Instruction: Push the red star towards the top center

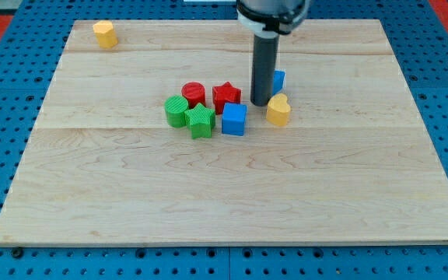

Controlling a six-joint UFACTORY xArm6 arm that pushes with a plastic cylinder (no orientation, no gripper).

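Near table (92,202) centre, red star (225,96) is sitting in a cluster: red cylinder (194,92) at its 9, blue cube (234,119) at 5, green star (201,121) at 7, green cylinder (176,111) beyond. My tip (260,103) is resting just at the star's 3, yellow heart (278,110) at the tip's 3, a small blue block (278,79) behind the rod. No claw on this rig, so no claw state to tell. Approach step, I'm judging: push not lined up. Next: getting round to the star's 6, then driving toward 12, dodging the blue cube. Yellow block (105,34) far at 10.

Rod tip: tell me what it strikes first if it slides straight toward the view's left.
Probably the red star, just left of my tip; the blue cube sits slightly nearer the view's bottom, though depth is uncertain.
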